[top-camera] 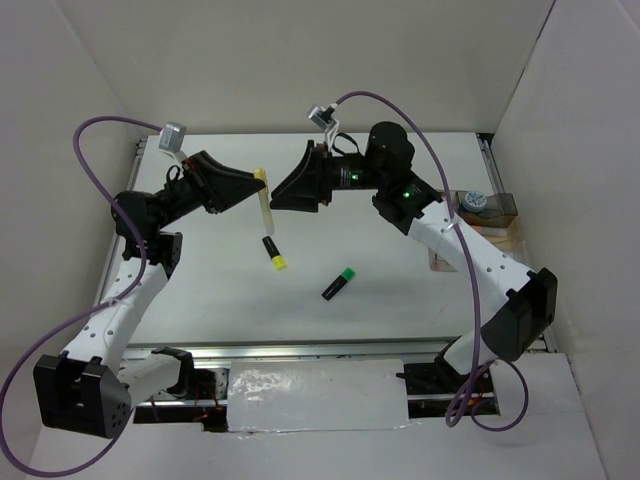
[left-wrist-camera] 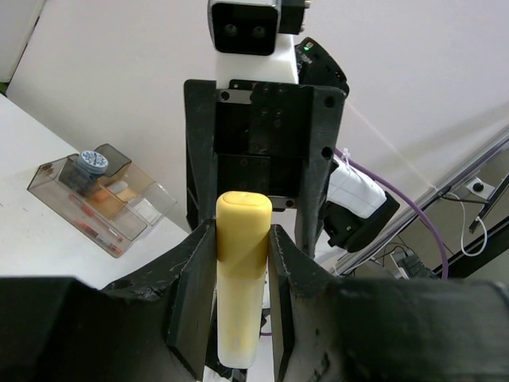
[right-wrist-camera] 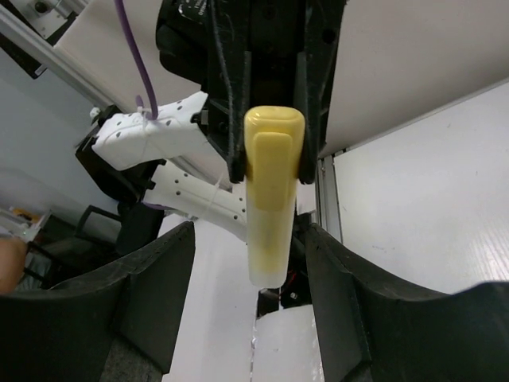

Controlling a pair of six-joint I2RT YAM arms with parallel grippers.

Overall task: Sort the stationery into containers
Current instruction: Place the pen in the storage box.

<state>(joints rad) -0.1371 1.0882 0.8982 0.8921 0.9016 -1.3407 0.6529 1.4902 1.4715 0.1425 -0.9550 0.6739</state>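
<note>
My left gripper (top-camera: 256, 186) is shut on the pale yellow stick (top-camera: 264, 203), which hangs upright above the table. In the left wrist view the stick (left-wrist-camera: 241, 270) sits tight between both jaws of the left gripper (left-wrist-camera: 241, 239). My right gripper (top-camera: 274, 197) faces it from the right, open. In the right wrist view the stick (right-wrist-camera: 272, 207) stands between the right gripper's (right-wrist-camera: 248, 239) spread fingers with a gap on each side. A yellow-capped highlighter (top-camera: 274, 252) and a green-capped one (top-camera: 339, 283) lie on the table. The containers (top-camera: 492, 207) stand at the right edge.
A blue-topped round tub (top-camera: 474, 200) sits in the organiser (left-wrist-camera: 95, 199), which also holds a thin red pen (left-wrist-camera: 94, 229). White walls close in the table at the back and sides. Purple cables loop from both wrists.
</note>
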